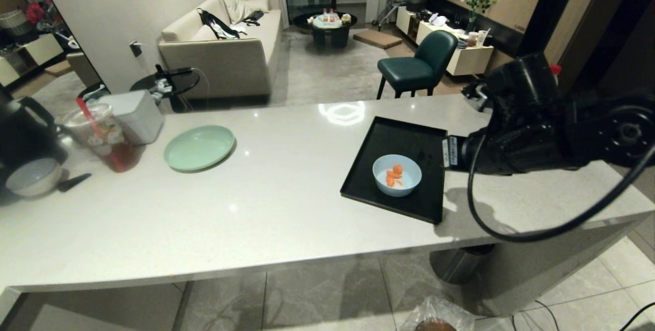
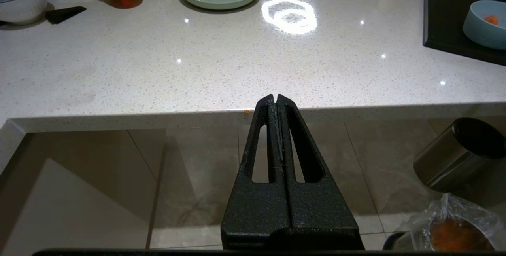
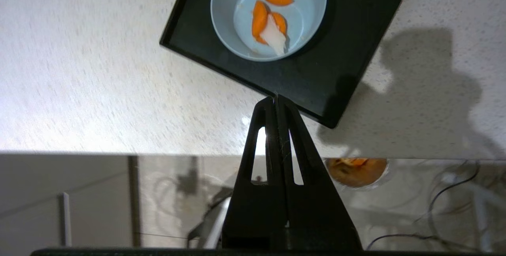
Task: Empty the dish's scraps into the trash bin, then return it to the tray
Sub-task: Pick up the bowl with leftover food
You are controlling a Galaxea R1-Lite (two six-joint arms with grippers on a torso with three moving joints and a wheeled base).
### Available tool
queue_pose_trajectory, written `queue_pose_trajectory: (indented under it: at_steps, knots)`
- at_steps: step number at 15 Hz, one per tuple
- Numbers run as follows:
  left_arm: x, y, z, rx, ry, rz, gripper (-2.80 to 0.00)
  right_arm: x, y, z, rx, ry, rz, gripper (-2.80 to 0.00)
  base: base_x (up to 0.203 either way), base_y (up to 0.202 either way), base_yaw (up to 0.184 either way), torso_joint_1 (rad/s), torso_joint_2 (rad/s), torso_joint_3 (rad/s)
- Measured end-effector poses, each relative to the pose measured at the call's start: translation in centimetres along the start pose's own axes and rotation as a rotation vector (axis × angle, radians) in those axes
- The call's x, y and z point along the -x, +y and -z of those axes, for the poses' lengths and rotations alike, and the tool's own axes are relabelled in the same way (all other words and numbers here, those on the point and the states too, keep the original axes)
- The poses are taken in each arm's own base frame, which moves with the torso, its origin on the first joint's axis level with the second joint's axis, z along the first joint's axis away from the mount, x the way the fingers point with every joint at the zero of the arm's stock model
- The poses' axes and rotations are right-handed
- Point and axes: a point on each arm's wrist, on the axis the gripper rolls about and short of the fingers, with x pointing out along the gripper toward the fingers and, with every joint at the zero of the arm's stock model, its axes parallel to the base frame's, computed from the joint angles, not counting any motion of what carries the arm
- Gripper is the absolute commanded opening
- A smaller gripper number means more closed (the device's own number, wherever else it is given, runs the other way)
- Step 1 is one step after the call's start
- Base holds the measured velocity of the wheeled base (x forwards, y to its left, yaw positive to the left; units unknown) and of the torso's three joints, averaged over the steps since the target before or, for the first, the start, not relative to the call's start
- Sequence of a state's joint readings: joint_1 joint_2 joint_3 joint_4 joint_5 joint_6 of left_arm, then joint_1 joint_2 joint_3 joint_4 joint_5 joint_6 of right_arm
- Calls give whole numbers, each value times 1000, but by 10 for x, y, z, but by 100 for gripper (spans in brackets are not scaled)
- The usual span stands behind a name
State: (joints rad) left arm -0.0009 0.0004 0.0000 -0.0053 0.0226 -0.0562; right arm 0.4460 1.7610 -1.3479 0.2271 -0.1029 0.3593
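The dish (image 1: 397,175), a small pale blue bowl, stands on the black tray (image 1: 404,139) at the right of the white table. Orange scraps (image 1: 394,174) with a pale bit lie inside it. My right arm (image 1: 532,116) reaches in from the right, above the tray's right edge. In the right wrist view my right gripper (image 3: 276,97) is shut and empty, hovering over the tray's (image 3: 336,62) near rim, short of the dish (image 3: 237,30) and scraps (image 3: 269,22). The trash bin (image 1: 435,321) with its clear bag sits on the floor below. My left gripper (image 2: 275,97) is shut, parked higher than the table top.
A mint-green plate (image 1: 199,147), a drink cup with a straw (image 1: 105,136), a white box (image 1: 135,113) and a white-grey bowl (image 1: 33,176) stand at the table's left. A steel bin with a black lid (image 2: 454,157) stands under the table beside the trash bin (image 2: 454,232).
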Motion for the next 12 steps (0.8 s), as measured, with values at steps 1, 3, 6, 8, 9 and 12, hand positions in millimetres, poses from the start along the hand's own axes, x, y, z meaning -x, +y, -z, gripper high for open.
queue_pose_trajectory:
  at_steps: [1,3,6,8,9,12]
  knots:
    - [0,0,0,0,0,0,-280,-7,4,-9,-52,17,17,-280,0,0,0,0,0,0]
    - [0,0,0,0,0,-1,-280,-21,9,-20,-152,67,56,-280,0,0,0,0,0,0]
    - [0,0,0,0,0,0,-280,-49,9,-18,-261,152,126,-280,0,0,0,0,0,0]
    - [0,0,0,0,0,0,-280,-66,5,-15,-269,171,152,-280,0,0,0,0,0,0]
    - [0,0,0,0,0,-1,-280,-73,3,-13,-277,179,161,-280,0,0,0,0,0,0]
    - [0,0,0,0,0,-1,-280,-88,1,-16,-329,178,176,0,0,0,0,0,0,0]
